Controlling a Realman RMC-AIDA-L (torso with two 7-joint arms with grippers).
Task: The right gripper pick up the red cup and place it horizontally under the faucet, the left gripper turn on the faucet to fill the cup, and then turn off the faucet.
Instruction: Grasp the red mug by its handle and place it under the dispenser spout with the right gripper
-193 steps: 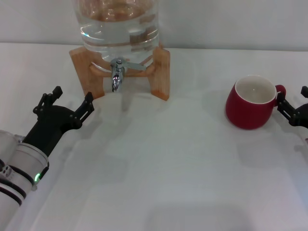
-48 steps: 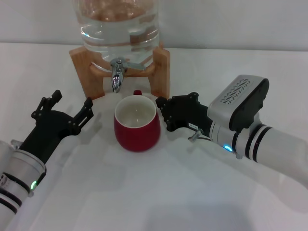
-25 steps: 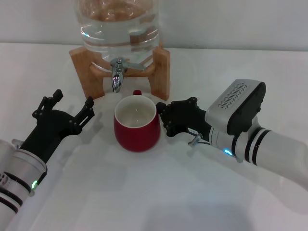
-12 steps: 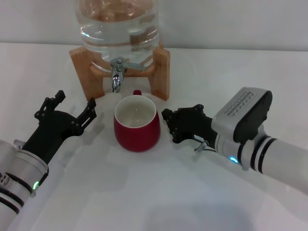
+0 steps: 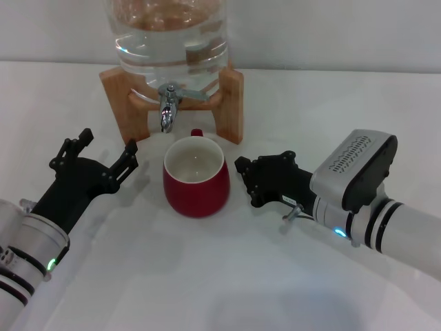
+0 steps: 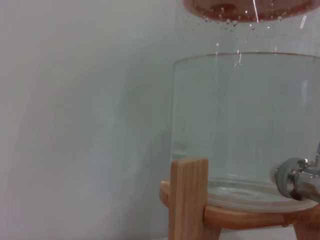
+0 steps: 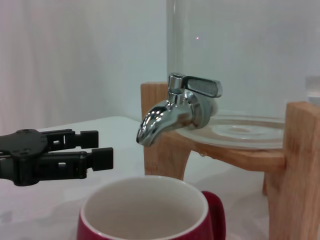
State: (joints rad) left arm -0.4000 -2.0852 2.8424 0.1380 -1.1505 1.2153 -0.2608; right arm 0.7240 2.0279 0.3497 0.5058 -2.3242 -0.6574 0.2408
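water jar (image 5: 170, 34) top cut off

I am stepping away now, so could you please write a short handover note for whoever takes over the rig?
Right hand: closed, holding nothing, low over the table just beside the cup, on the robot's right of it.
Left hand: open, holding nothing, on the other side of the cup, short of the faucet.
Cup: upright on the table, below and in front of the faucet, handle towards the stand; inside looks dry.
Done: cup placed under the spout.
Left: left hand turns the lever on, fills the cup, then turns it off. No water is running.
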